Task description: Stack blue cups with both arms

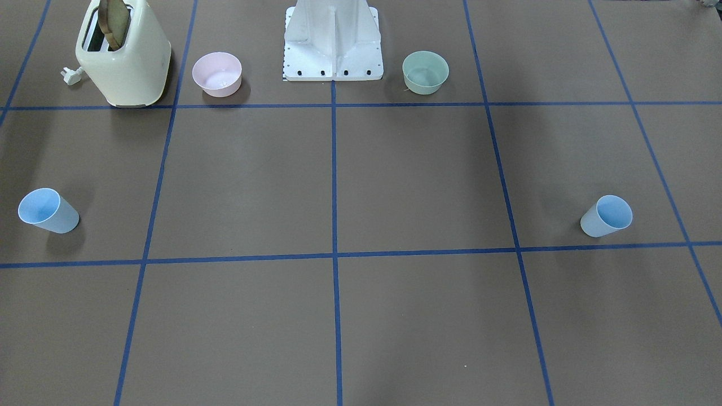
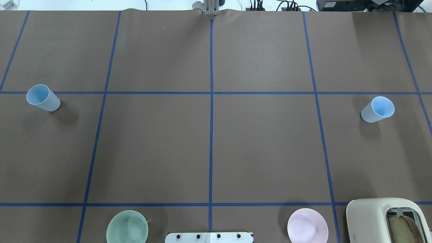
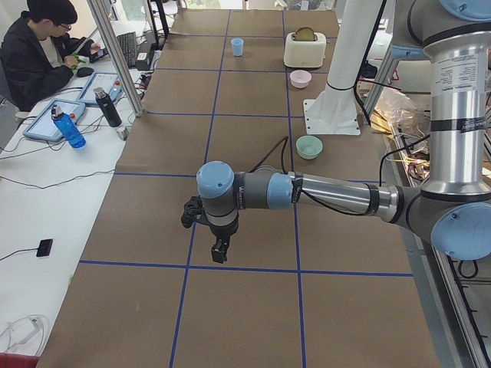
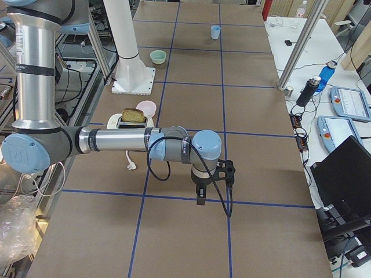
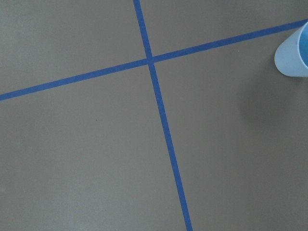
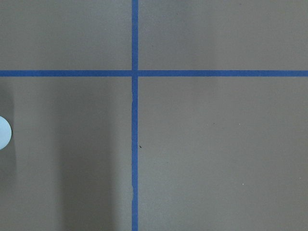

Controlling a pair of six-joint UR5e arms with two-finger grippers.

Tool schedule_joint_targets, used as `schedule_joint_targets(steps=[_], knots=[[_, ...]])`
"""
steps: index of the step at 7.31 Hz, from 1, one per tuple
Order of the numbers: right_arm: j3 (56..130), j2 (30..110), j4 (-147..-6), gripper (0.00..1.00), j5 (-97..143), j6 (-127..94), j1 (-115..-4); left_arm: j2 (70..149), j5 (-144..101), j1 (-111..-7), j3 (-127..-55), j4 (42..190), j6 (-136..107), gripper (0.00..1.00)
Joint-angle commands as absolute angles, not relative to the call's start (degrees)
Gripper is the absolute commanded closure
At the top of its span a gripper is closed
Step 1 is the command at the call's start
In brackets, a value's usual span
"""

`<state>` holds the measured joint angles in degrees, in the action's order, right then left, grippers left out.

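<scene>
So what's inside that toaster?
A slice of bread stands in one slot of the toaster, its top poking out. Its lower part is hidden inside. The other slot looks empty, though its depths are not visible.

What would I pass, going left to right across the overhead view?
left blue cup -> green bowl -> white base plate -> pink bowl -> right blue cup

Pale blue cups (image 2: 43, 98), blue-gridded brown table (image 2: 263, 148)
</scene>
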<state>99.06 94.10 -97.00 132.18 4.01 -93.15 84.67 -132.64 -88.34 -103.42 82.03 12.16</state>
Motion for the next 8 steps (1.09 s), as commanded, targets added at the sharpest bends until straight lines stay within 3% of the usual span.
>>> schedule_joint_targets(steps=[1,4,7,8], knots=[[99.8,93.9,-97.3,0.00,131.0,4.0,-93.1,84.6,-132.6,-88.3,-103.3,82.0,12.2,0.01],[102.2,93.3,-96.4,0.00,131.9,3.8,-91.8,85.3,-135.2,-88.4,-104.2,84.6,12.0,0.01],[105.6,90.3,-95.2,0.00,131.7,2.9,-91.9,86.5,-135.2,-88.3,-103.6,95.7,11.9,0.01],[105.0,89.0,-95.2,0.00,131.7,2.9,-91.9,90.3,-135.0,-88.3,-100.5,101.9,11.8,0.01]])
